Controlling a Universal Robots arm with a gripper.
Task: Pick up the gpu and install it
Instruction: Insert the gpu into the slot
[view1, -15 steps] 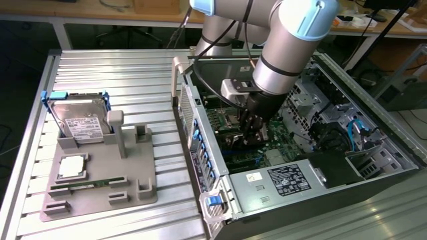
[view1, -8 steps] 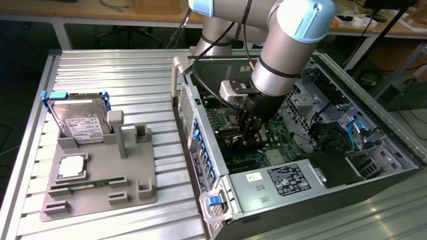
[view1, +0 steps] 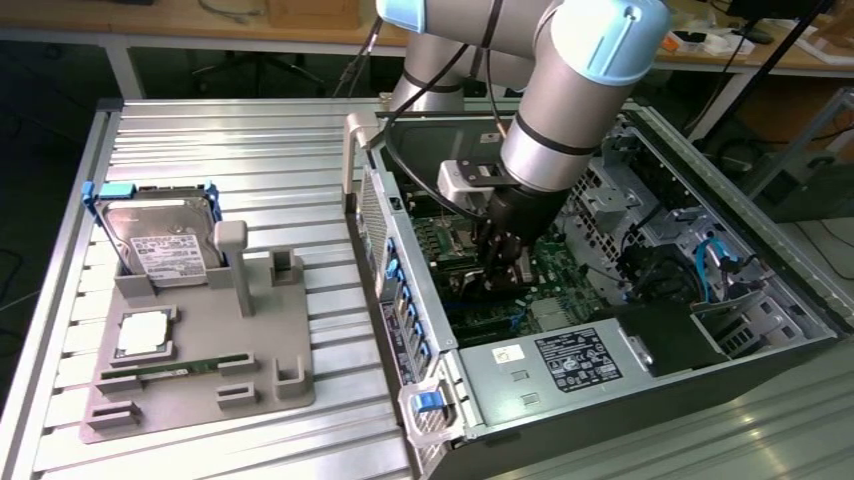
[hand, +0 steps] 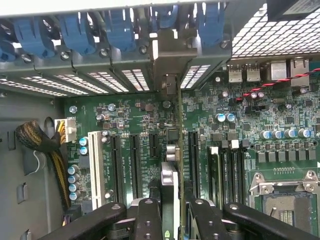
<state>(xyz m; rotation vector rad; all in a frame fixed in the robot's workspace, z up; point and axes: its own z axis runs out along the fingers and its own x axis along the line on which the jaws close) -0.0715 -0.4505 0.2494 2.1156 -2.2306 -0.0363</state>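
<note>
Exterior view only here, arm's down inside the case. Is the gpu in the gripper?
Observer: Yes. In the wrist view the gripper is closed on the gpu, which is seen edge-on above the motherboard.
Operator: Where's its bracket end?
Observer: The silver bracket is up against the case's rear slot wall, with blue latches on either side. I cannot tell whether the card is seated.
</note>
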